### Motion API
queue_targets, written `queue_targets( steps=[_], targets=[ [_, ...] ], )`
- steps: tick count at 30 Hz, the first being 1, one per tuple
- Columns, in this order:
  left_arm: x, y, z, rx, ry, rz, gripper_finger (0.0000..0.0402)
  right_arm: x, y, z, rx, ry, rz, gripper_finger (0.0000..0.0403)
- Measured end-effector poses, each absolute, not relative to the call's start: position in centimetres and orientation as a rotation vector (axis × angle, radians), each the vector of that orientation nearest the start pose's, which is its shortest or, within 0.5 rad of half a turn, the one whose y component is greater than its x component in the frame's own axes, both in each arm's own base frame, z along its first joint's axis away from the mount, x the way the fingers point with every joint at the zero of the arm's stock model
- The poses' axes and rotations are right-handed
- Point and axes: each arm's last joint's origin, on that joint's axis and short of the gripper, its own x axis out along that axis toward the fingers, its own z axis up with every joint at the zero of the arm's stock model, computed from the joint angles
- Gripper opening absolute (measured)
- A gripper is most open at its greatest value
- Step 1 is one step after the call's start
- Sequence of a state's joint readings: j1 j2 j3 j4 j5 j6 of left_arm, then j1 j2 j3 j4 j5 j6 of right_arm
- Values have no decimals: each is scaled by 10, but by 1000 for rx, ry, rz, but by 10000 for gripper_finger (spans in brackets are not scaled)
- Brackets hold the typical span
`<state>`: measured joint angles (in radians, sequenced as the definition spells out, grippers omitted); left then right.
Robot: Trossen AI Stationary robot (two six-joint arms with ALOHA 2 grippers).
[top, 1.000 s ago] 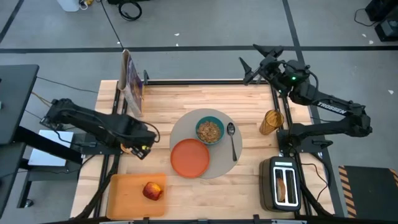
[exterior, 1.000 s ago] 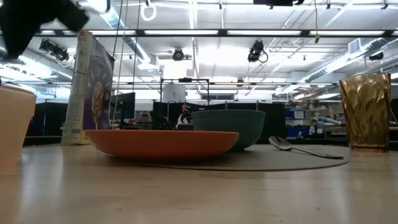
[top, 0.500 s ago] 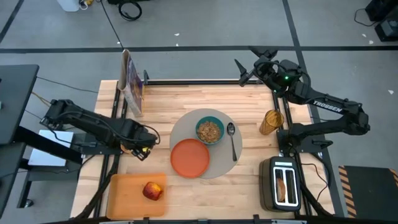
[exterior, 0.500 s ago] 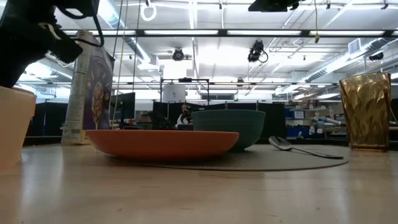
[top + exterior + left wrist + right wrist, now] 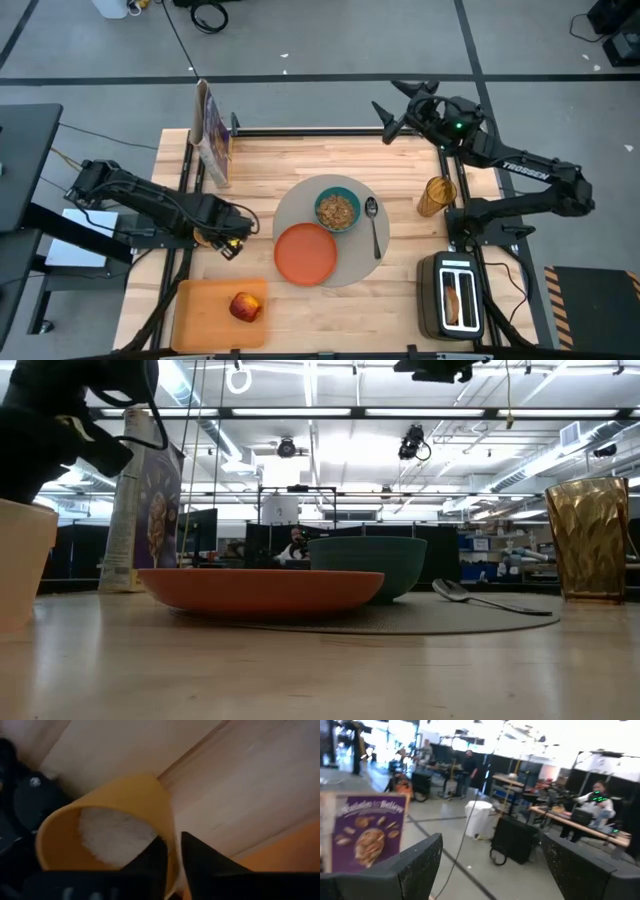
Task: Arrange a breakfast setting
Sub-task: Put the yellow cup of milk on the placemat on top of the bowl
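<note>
While your grey placemat carries the orange plate, teal bowl and spoon mid-tabletop, your left claw pinches the yellow cup beside it; your right claw hangs wide open, empty.

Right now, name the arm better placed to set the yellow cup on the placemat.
Left. Its hand already grips the yellow cup just beside the placemat; the right hand hangs open above the table's far edge.
</note>
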<state>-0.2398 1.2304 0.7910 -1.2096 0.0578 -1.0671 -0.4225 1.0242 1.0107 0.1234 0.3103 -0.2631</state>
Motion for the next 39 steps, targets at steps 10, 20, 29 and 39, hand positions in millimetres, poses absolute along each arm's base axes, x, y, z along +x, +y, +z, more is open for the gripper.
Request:
queue_targets(
  steps=[10,20,29,39],
  targets=[
    [178,-44,229,-622,1498,573,16,221,-95,380,-213,59,-659,347],
    [224,-30,291,-463,1275,481,14,260,-94,346,34,301,-409,349],
    [279,12,332,-236,1194,349,13,309,-84,324,16,452,-44,366],
    [315,38,351,125,1131,146,12,342,-85,299,-28,401,91,383]
  ],
)
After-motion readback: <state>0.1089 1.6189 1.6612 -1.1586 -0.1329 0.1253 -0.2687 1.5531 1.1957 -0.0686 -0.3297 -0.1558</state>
